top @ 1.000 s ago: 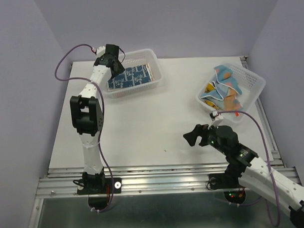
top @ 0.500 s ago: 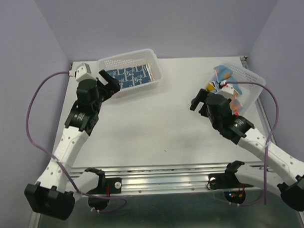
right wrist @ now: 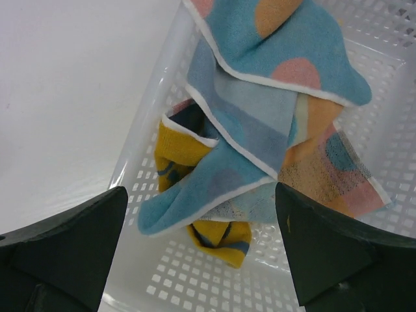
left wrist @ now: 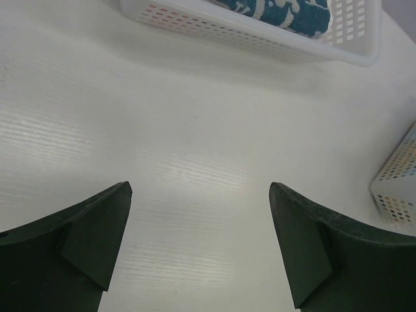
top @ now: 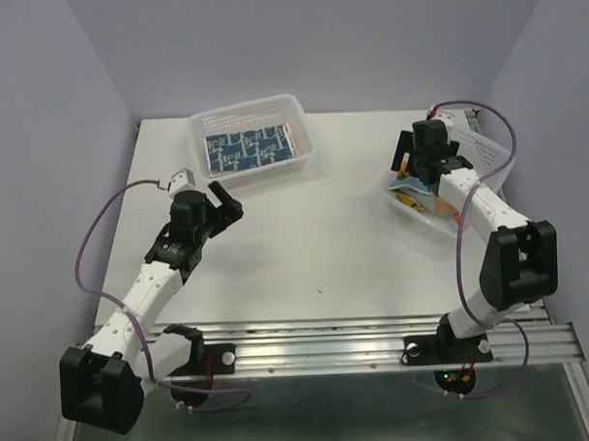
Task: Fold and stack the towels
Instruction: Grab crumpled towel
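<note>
A navy towel with a pale blue pattern lies flat in the back-left white basket; it also shows at the top of the left wrist view. A heap of crumpled towels sits in the right basket: a light blue one with orange spots, a yellow one with blue marks and an orange-pink one. My right gripper hangs open just above this heap, holding nothing. My left gripper is open and empty over bare table, in front of the navy towel's basket.
The white table has walls on three sides. In the left wrist view the left basket's wall runs along the top and a corner of the right basket shows at the right edge. Purple cables loop from both arms.
My left gripper has drawn back from the navy towel's basket to the table in front of it. My right gripper has swung from the near edge up over the right basket's towels.
</note>
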Controlling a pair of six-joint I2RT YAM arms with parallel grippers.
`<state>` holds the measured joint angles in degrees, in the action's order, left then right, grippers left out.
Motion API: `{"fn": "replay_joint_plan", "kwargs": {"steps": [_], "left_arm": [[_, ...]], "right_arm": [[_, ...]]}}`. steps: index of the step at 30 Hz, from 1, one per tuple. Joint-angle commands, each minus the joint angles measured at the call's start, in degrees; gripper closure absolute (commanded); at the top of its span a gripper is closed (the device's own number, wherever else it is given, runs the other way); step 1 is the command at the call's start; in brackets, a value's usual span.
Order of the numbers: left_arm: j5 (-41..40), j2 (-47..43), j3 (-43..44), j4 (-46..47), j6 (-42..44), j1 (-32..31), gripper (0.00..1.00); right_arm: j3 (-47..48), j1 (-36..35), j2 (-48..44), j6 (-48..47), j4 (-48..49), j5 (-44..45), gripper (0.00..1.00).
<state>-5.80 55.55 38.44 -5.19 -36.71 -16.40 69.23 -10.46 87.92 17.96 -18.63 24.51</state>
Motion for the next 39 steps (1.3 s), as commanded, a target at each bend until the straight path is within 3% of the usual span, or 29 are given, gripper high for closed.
{"fn": "replay_joint_plan", "kwargs": {"steps": [1,14,24,27,30,34,39], "left_arm": [[0.4,1.4,1.9,3.2,-0.2,0.1,0.01],[-1.6,4.6,2.3,3.2,0.1,0.1,0.01],[-1.0,8.6,3.7,3.2,0.1,0.1,0.01],[-0.9,9.5,3.8,2.9,0.1,0.1,0.01],[-0.6,9.8,3.9,2.9,0.1,0.1,0.01],[-0.6,9.5,3.8,2.7,0.1,0.1,0.01],[-0.5,8.5,3.6,2.6,0.1,0.1,0.01]], "right_arm": [[4.9,1.6,3.3,-4.8,0.6,-4.2,0.00],[14.4,5.0,13.9,-7.1,0.6,4.2,0.00],[7.4,5.0,13.3,-4.7,1.3,-13.2,0.10],[7.2,5.0,14.1,-4.4,1.6,-13.0,0.20],[7.8,5.0,15.3,-3.5,0.7,-11.6,0.41],[7.1,5.0,14.9,-2.0,-0.2,-12.2,0.49],[4.6,5.1,12.0,-1.2,2.2,-12.0,0.78]]}}
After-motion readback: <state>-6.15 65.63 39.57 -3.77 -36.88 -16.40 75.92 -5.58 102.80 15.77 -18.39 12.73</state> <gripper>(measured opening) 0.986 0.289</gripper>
